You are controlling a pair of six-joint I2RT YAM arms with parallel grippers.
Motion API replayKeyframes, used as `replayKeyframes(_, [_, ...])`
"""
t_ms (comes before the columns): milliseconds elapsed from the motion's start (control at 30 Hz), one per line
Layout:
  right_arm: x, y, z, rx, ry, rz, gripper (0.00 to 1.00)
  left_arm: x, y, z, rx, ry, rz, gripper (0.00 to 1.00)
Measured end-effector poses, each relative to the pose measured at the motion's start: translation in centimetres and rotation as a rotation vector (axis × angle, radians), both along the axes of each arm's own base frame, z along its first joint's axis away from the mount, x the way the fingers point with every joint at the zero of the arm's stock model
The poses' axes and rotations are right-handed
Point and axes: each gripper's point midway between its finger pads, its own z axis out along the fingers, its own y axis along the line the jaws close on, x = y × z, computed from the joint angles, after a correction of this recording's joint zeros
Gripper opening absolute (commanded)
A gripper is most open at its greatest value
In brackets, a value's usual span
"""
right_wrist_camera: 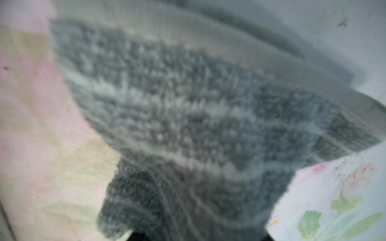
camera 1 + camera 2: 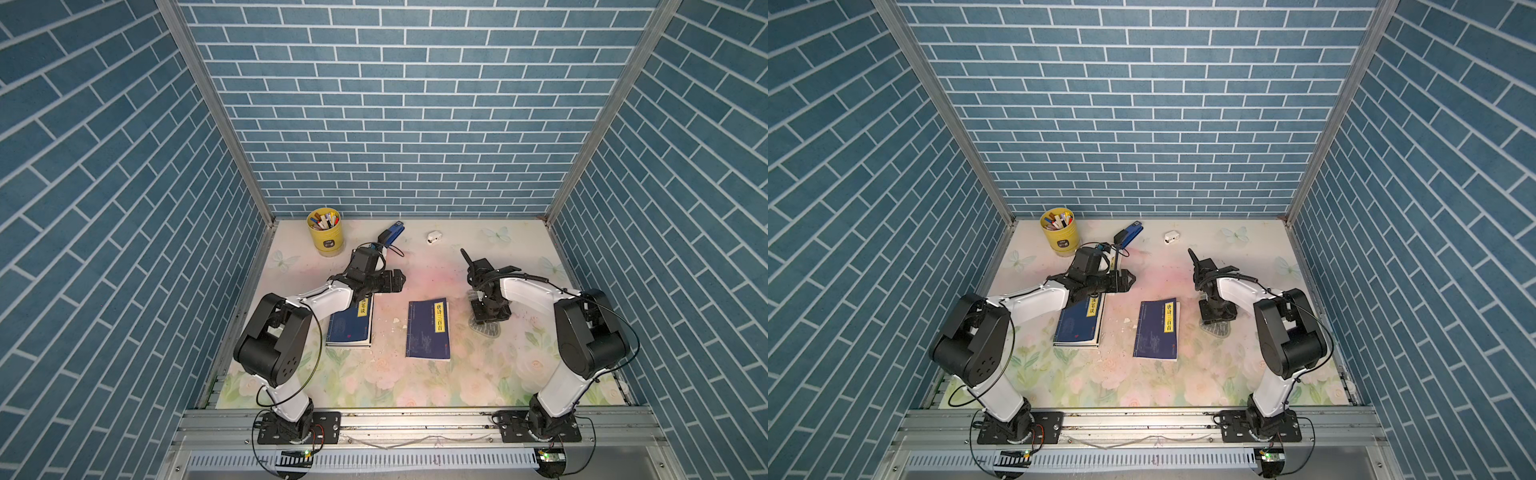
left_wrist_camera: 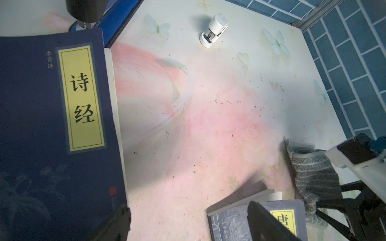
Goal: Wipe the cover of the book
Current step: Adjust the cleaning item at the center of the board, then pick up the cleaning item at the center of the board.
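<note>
On my feed I see a navy book (image 2: 428, 332) with a yellow title strip in black characters, cloth (image 3: 313, 177) knitted grey with pale stripes, tabletop (image 2: 415, 266) pastel pink and green florals with pale butterflies, walls (image 2: 395, 124) blue brick with white joints, pen cup (image 2: 326, 239) yellow

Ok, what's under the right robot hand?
A grey striped cloth lies on the table under the right gripper. The gripper hides its middle, so any grip cannot be seen.

I log, on the floral desk (image 2: 457, 374):
- one yellow cup (image 2: 326, 240) of pens, upright, far left corner
- one blue stapler (image 2: 392, 232), near the cup
- one small white stapler (image 2: 433, 237), further right, apart

Blue brick-pattern walls (image 2: 395, 124) stand on three sides.
</note>
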Motion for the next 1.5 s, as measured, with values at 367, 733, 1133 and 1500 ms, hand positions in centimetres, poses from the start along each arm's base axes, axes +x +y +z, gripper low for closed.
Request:
replayKeyframes(367, [4.3,2.6,0.6,0.246,-0.064,-0.146,0.40,0.0,0.0,0.0,0.001,-0.002,0.000,0.93])
replayKeyframes(733, [5.5,2.2,3.3,0.209,-0.132,-0.071,0.80,0.0,0.0,0.0,0.003,-0.003,-0.002,0.93])
replayKeyframes(1133, [6.2,1.6,3.2,0.137,-0.157,0.108,0.91,0.0,0.0,-0.2,0.005,0.002,-0.003,0.92])
replayKeyframes(1500, [8.2,2.1,0.4,0.105,-0.111,0.169,0.92,0.1,0.0,-0.2,0.003,-0.001,-0.002,0.92])
